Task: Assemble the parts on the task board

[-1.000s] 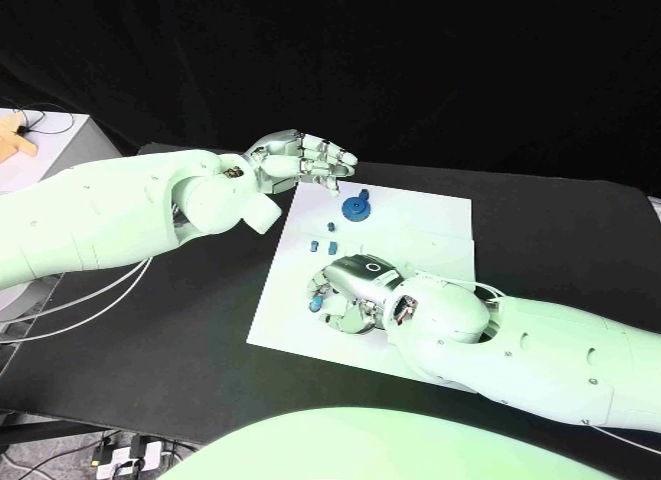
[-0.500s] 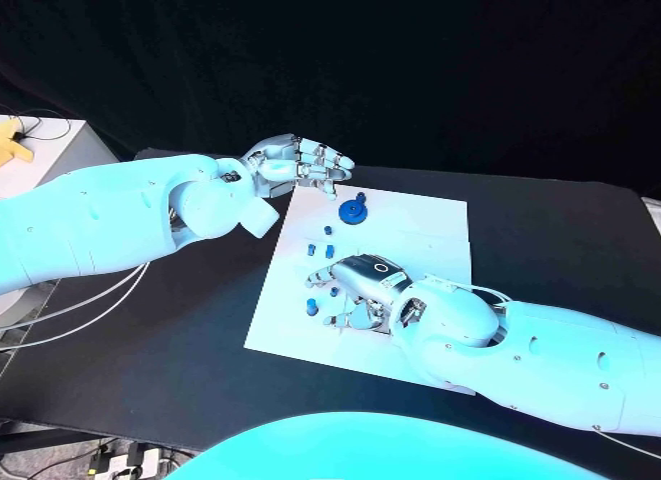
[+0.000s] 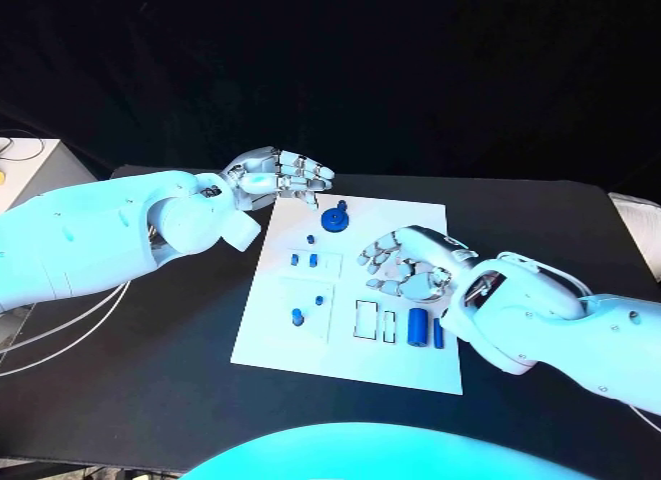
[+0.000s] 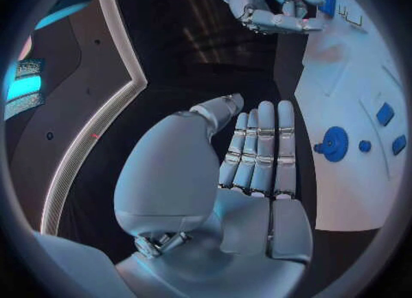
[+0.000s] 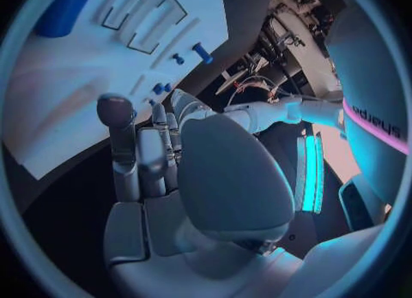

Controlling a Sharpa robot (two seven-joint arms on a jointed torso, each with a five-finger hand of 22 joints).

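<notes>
The white task board lies mid-table. A round blue part sits near its far edge, three small blue parts lie below it, and two blue pegs stand further toward me. Two blue cylinders lie by the rectangular slots. My right hand hovers over the board's middle, fingers apart, holding nothing. My left hand hangs off the board's far left corner, fingers straight and empty. The left wrist view shows the left hand, the round blue part and the right hand.
Black table surrounds the board on all sides. In the right wrist view, past the right hand, the board carries a blue cylinder, slots and small pegs.
My right hand has lifted off the board's near left part and moved up and to the right, uncovering the pegs, slots and cylinders. My left hand has kept its place by the far corner.
</notes>
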